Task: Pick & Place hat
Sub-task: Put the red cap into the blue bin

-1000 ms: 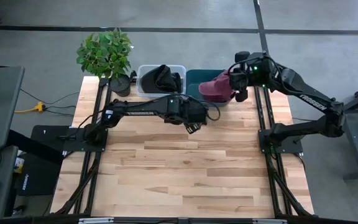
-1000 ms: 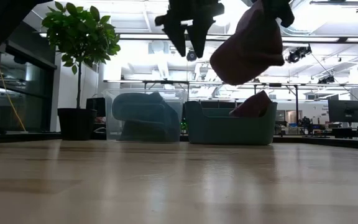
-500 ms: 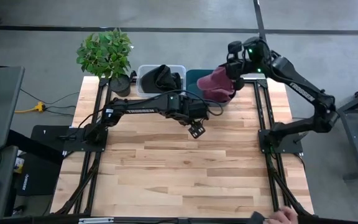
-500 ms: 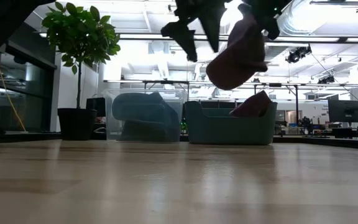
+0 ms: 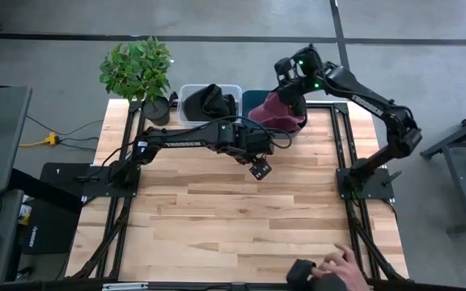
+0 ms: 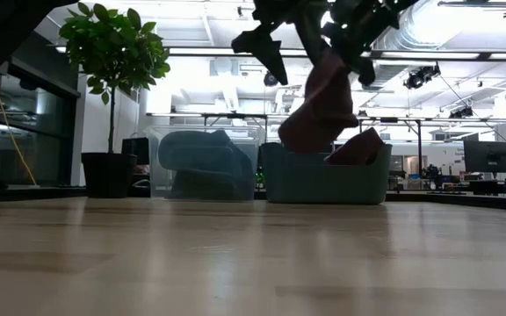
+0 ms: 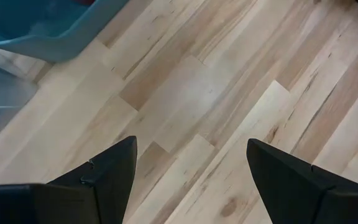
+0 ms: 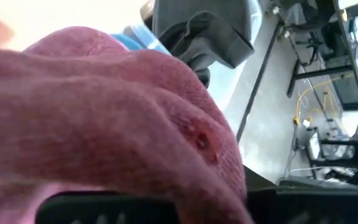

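A maroon knit hat (image 5: 275, 111) hangs from my right gripper (image 5: 292, 85), which is shut on it over the teal bin (image 5: 253, 99) at the table's far edge. In the low view the hat (image 6: 316, 110) dangles just above the bin (image 6: 323, 184), where another maroon hat (image 6: 360, 147) rests against the rim. My left gripper (image 5: 259, 170) hovers open over bare wood near the bin, nothing between its fingers (image 7: 104, 174). My right gripper pinches the hat's upper end (image 6: 334, 63) between its two fingers, coming slanting down from the table's far right. The bunched knit (image 8: 185, 180) lies right over the fingers in the wrist view and hides the contact. The hat hangs slack below, clear of the table.
A clear bin (image 5: 191, 93) with a dark hat (image 5: 213, 101) stands left of the teal bin, and a potted plant (image 5: 140, 69) at the far left corner. A person's hand (image 5: 338, 271) holds a dark object at the near edge. Bare wood lies toward the near side.
My right gripper has carried the hat toward the table's left and far edge and downward, rolling as it went; the hat now hangs lower, over the teal bin. My left gripper has turned in place, still open.
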Motion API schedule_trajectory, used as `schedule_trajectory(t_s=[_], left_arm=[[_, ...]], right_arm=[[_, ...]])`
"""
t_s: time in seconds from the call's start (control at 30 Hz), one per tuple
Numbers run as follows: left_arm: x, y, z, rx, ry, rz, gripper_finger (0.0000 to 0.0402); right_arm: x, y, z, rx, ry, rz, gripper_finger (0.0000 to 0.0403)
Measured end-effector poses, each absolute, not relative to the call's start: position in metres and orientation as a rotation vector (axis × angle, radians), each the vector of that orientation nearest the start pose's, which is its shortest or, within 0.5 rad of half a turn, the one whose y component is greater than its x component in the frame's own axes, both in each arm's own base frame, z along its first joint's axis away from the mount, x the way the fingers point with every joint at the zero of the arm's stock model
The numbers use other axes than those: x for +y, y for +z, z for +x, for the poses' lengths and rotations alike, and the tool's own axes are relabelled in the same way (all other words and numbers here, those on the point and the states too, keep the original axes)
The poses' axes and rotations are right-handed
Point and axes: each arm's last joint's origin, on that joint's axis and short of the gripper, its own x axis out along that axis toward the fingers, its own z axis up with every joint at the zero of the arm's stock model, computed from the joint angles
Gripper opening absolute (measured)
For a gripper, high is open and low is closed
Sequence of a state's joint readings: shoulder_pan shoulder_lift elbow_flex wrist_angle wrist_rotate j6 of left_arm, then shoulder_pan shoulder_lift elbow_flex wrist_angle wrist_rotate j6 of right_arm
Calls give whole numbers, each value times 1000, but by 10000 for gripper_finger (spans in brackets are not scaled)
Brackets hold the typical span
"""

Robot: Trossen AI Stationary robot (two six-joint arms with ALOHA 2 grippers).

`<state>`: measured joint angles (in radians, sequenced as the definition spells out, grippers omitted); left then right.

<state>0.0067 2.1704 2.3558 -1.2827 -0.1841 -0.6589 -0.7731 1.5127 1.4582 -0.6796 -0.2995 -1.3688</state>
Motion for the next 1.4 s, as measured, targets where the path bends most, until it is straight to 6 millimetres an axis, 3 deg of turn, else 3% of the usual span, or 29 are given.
schedule_trajectory(t_s=[0.33, 0.9, 1.17, 1.4], left_arm=[[8, 333, 444, 986, 558, -550, 284], [8, 335, 448, 943, 554, -570, 284], [8, 335, 448, 946, 556, -569, 284], [8, 335, 448, 947, 557, -568, 284]], right_arm=[[-238, 330, 251, 947, 60, -1129, 0], [-231, 306, 279, 939, 173, -1123, 0], [-236, 302, 279, 982, 147, -1116, 1], [-238, 303, 278, 1025, 66, -1067, 25]])
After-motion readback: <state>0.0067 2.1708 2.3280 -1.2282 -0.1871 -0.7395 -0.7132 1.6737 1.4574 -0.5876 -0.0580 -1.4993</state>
